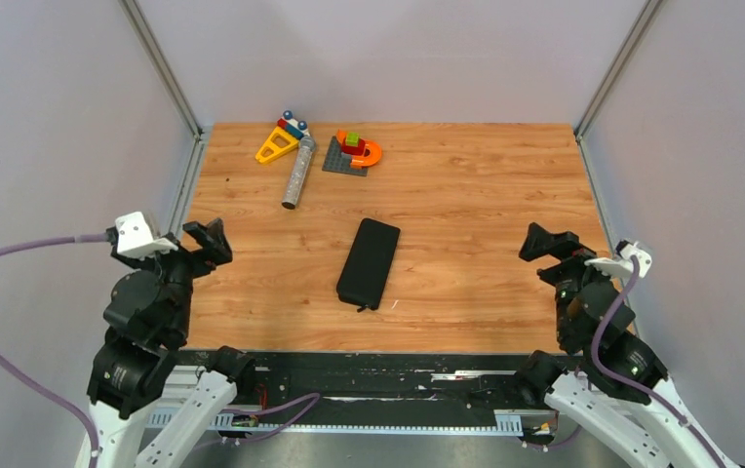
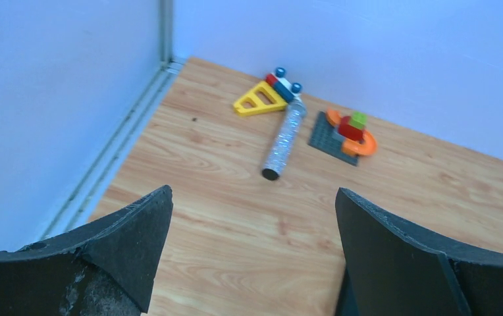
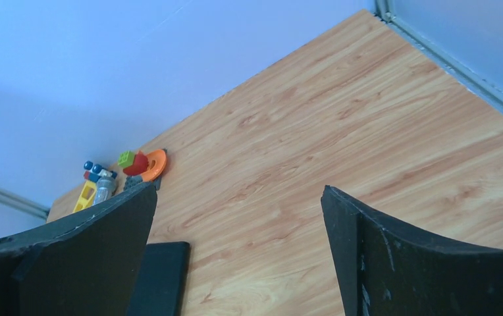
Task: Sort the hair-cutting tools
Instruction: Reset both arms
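Observation:
No scissors or combs show in any view. A closed black zip case [image 1: 369, 263] lies flat in the middle of the wooden table; its corner also shows in the right wrist view [image 3: 160, 276]. My left gripper [image 1: 210, 239] is open and empty above the table's left edge, with bare wood between its fingers in the left wrist view [image 2: 254, 197]. My right gripper [image 1: 546, 244] is open and empty at the table's right side, with bare wood between its fingers in the right wrist view [image 3: 239, 194]. Both are well apart from the case.
A grey glittery cylinder [image 1: 298, 174] lies at the back left, also in the left wrist view [image 2: 284, 140]. Beside it are a yellow triangular toy block [image 1: 276, 146] and a grey baseplate with red, green and orange blocks [image 1: 354, 151]. Walls enclose the table on three sides.

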You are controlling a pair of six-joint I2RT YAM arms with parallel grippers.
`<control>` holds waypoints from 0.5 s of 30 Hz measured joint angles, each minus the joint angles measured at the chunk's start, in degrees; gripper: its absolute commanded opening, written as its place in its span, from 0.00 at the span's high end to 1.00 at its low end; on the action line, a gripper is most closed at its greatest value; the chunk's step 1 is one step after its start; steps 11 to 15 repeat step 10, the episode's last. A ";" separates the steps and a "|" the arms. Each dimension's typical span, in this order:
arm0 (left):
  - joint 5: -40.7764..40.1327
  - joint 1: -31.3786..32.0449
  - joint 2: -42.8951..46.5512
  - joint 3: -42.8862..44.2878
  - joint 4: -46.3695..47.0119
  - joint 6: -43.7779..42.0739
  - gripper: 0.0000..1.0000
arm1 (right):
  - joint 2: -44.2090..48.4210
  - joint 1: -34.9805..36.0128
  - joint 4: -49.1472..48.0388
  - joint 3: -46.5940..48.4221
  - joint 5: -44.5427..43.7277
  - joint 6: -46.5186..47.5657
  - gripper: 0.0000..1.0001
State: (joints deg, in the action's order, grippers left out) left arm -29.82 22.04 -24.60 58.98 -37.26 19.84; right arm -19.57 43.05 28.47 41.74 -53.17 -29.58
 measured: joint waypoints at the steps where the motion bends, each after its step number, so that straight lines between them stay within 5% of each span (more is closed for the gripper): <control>1: -1.42 0.00 1.18 -0.55 0.07 -0.94 0.00 | 1.49 0.00 0.13 -0.44 -0.87 0.20 0.00; 15: -9.94 0.00 8.76 -6.58 0.28 -7.13 0.00 | 7.10 0.00 1.79 -3.10 -5.33 1.22 0.00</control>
